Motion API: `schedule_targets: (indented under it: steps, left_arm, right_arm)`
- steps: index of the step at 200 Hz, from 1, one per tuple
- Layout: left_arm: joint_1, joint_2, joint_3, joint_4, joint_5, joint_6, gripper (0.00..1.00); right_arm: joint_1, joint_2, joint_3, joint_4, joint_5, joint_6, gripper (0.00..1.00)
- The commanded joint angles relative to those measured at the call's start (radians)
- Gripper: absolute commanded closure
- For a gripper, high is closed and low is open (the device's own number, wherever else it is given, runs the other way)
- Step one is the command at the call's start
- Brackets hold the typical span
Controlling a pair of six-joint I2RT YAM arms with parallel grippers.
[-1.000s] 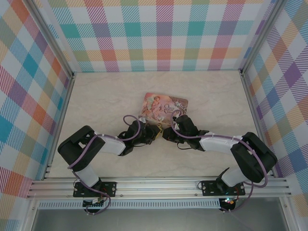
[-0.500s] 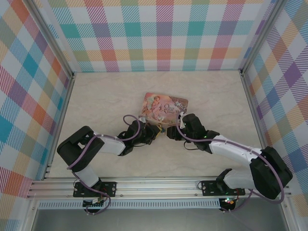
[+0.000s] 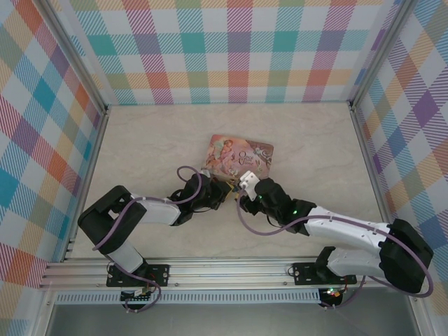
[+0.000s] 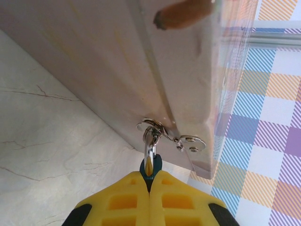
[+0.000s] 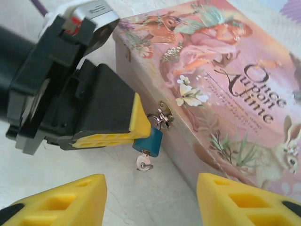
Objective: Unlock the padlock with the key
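The yellow pads (image 4: 123, 203) of the left gripper (image 4: 150, 182) are pressed together, with the shackle of the padlock (image 5: 148, 139) pinched between their tips. From that grip the thin silver shackle (image 4: 149, 142) runs up through the hasp (image 4: 188, 141) on the front wall of the pink picture box (image 5: 221, 80). The lock is therefore braced but hangs closed on the box.

The key (image 5: 144, 163) sticks out of the underside of the lock body. Its small round head points down toward the table (image 3: 154, 147), and nothing holds it.

The right gripper (image 5: 150, 201) faces it with its 2 fingers standing wide apart. The gap between them is empty and the key lies just beyond it.

The box sits near the middle of the table, a little toward the far edge. The lock hangs at the box's near side, between the 2 arms.

I'd say the key is seated and the lock is steadied, so turning the key is the step in hand.

The next move calls for the right fingers to ease forward and close on that tiny key head squarely. A twist of the wrist would then turn the key while the left grip keeps the body from spinning with it. The head is small and thin, so an off-centre pinch could knock it or pull it out.
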Motion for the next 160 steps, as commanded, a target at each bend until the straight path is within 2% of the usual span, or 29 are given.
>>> schedule_targets:
  steps: [1, 42, 77, 101, 160]
  left_arm:
    - [0.014, -0.048, 0.036, 0.011, 0.022, -0.025, 1.0]
    - [0.026, -0.064, 0.041, -0.005, 0.036, -0.031, 1.0]
    - [0.029, -0.061, 0.044, 0.0, 0.047, -0.039, 1.0]
    - [0.03, -0.061, 0.043, 0.0, 0.049, -0.038, 1.0]
    - [0.031, -0.061, 0.041, 0.001, 0.051, -0.038, 1.0]
  right_arm:
    - [0.043, 0.063, 0.008, 0.054, 0.174, -0.197, 0.44]
    - [0.054, 0.157, 0.009, 0.109, 0.204, -0.314, 0.32]
    - [0.052, 0.216, 0.011, 0.163, 0.205, -0.37, 0.31]
    - [0.053, 0.255, 0.015, 0.198, 0.216, -0.39, 0.33]
    - [0.053, 0.314, 0.042, 0.241, 0.216, -0.383, 0.44]
